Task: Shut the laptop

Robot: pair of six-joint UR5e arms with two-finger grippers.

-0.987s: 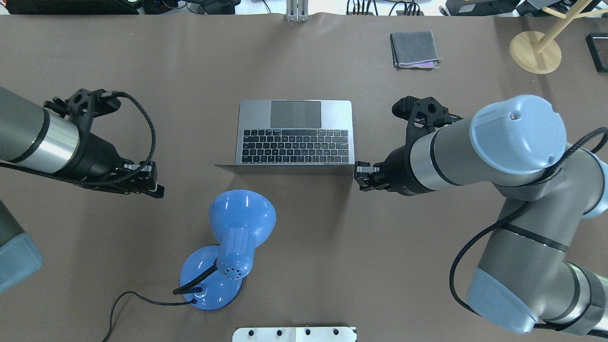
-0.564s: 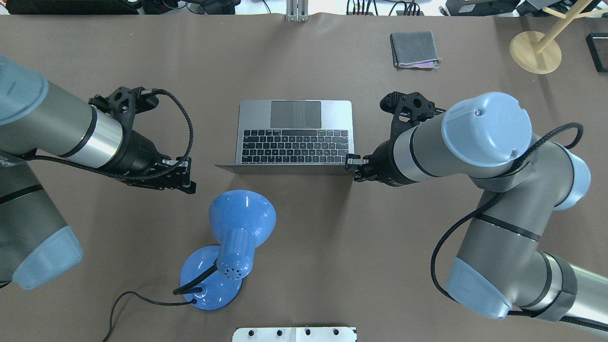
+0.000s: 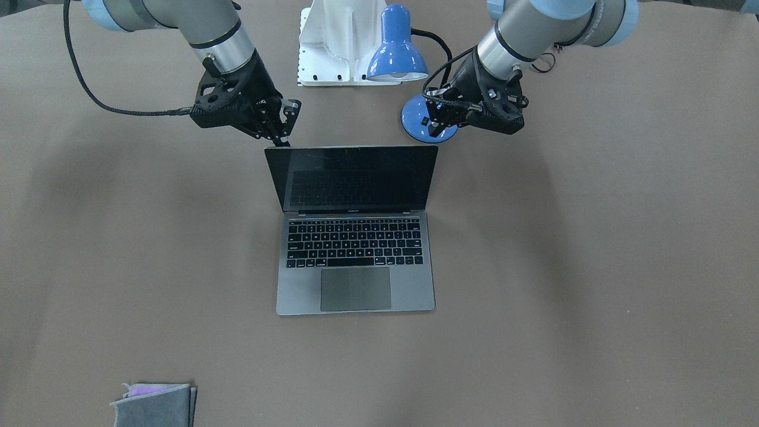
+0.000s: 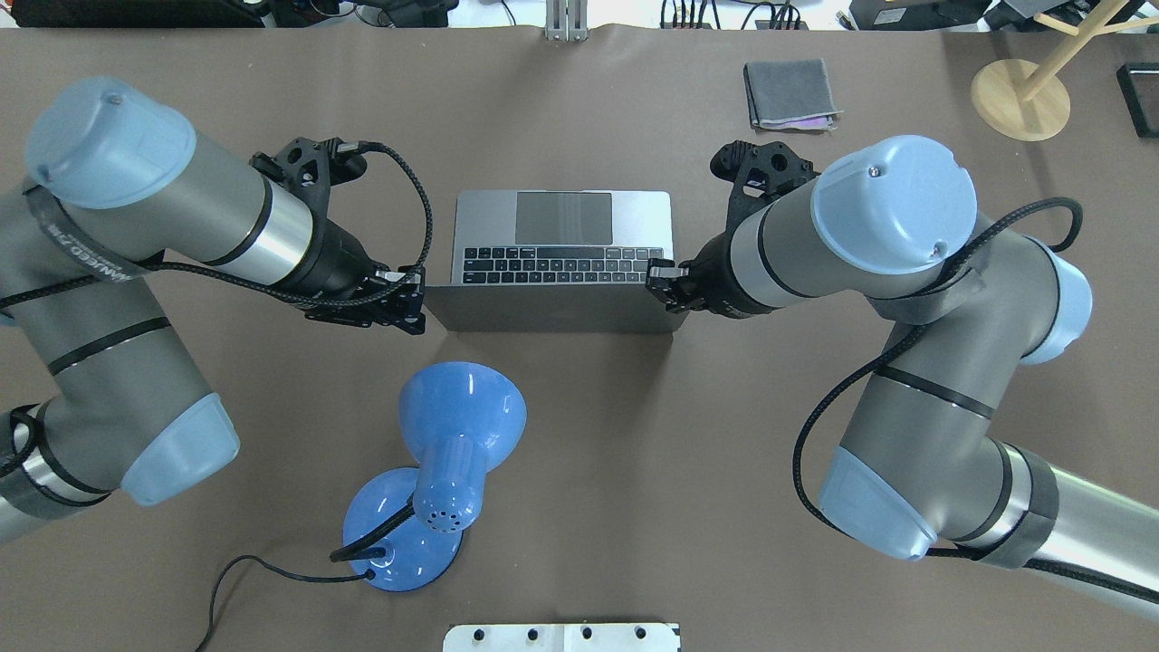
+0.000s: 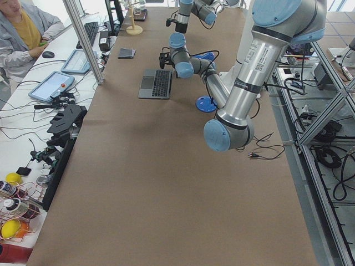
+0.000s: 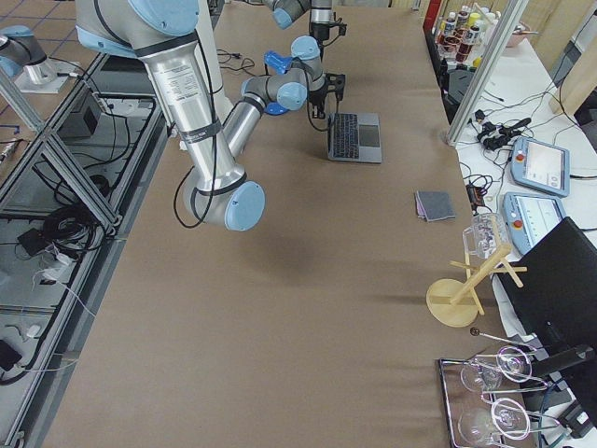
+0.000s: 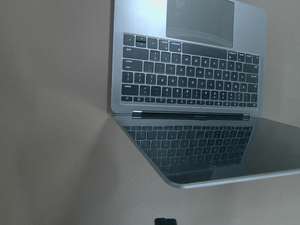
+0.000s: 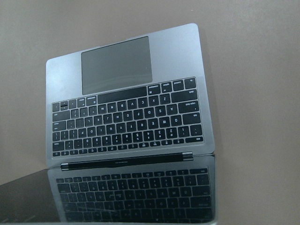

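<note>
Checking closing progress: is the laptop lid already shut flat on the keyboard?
No, the laptop stands open, with its lid raised well clear of its lower half.

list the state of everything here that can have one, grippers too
laptop, open, lid about upright, screen dark
left gripper, at one top corner of the lid, jaws shut
right gripper, at the other top corner of the lid, jaws too unclear to call open or shut
blue desk lamp, standing on its base, cannot tell if lit
grey cloth, folded, lying flat
</note>
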